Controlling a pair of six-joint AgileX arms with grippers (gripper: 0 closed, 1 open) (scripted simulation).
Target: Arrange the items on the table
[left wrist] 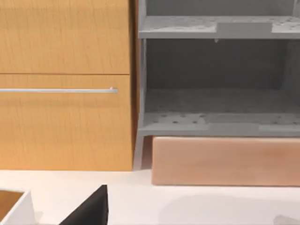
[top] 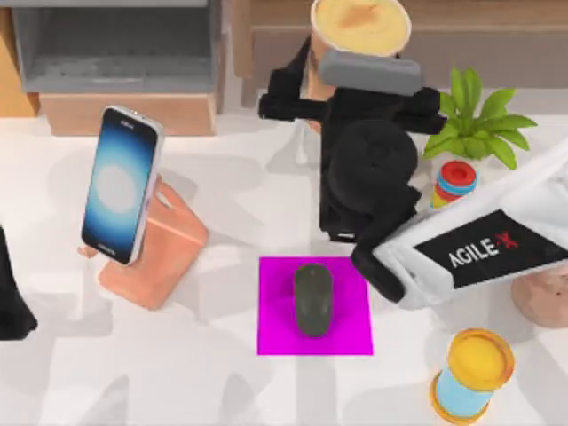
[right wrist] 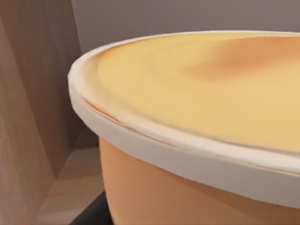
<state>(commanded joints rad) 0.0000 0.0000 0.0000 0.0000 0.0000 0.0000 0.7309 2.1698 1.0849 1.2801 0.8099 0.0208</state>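
Behind the pad, right tool (top: 312, 96) at cup (top: 359, 24)

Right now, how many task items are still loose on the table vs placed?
3 items: mouse on the magenta pad, phone propped on the stand at left, cup at back by the right gripper. None visibly loose.

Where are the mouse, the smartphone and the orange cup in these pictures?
mouse (top: 313, 300), top view, middle of its dark back.
smartphone (top: 120, 185), top view, centre of the glowing screen.
orange cup (right wrist: 197, 103), right wrist view, creamy-yellow top.
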